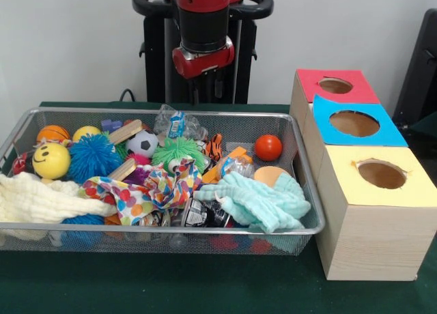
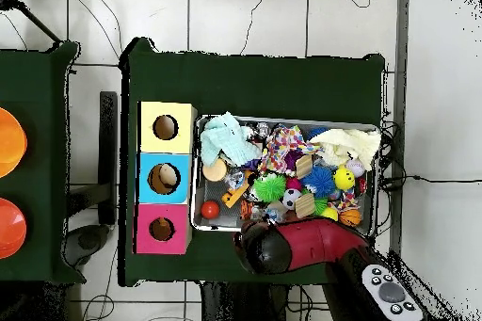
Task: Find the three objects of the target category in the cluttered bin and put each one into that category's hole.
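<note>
Arm (image 1: 203,37) hanging behind bin (image 1: 308,211), search step just starting.
Jaws: open. Next: picking a target, e.g. red ball (image 1: 268,147) nr bin's back wall, boxes (image 1: 372,218) waiting beside.

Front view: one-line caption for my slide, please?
Sawyer arm raised behind a toy-filled mesh bin, beside red, blue and yellow hole boxes.

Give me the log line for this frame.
arm: raised behind bin | gripper: open | held: nothing seen | boxes: three, holes open
</note>
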`<state>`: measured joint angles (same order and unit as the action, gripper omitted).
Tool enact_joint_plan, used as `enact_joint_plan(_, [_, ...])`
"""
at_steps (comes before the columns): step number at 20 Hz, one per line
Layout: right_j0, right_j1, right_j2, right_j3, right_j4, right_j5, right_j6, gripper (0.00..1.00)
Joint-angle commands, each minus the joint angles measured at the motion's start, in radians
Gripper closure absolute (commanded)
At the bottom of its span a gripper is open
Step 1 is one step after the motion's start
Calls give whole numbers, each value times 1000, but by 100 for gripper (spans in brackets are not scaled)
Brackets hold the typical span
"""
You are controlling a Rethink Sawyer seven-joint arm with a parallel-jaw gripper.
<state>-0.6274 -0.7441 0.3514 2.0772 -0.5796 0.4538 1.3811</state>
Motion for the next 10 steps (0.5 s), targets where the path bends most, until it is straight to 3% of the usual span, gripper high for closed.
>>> enact_joint_plan(1, [-13, 34, 62, -78, 3, 18, 16, 0])
enact_joint_plan(10, [-14, 24, 65, -66, 7, 5, 25, 0])
